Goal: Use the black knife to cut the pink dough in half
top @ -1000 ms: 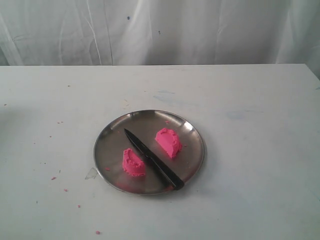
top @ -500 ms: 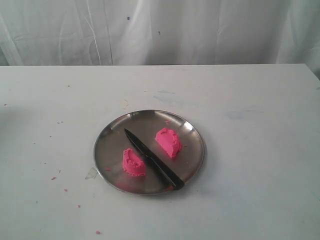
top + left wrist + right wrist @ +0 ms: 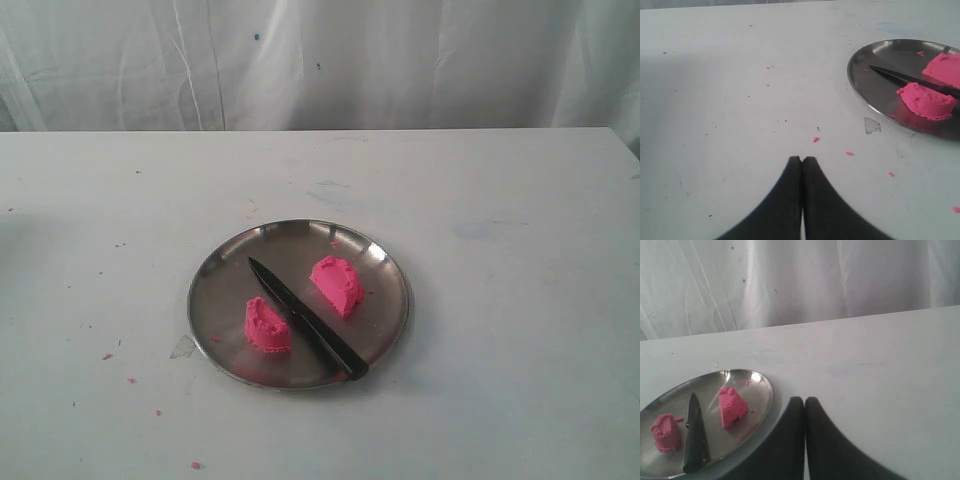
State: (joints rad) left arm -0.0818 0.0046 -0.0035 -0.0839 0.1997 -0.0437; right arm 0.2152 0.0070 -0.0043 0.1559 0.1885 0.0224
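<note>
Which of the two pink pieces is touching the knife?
The left pink piece: its cut side lies against the black knife. The right pink piece sits apart, bare steel plate between.

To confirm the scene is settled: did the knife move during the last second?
No. The knife lies at the same spot on the plate, between the two dough halves.

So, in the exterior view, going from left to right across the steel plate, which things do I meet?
Left rim of the round steel plate → left half of the pink dough → slim black knife → right half of the pink dough → right rim.
</note>
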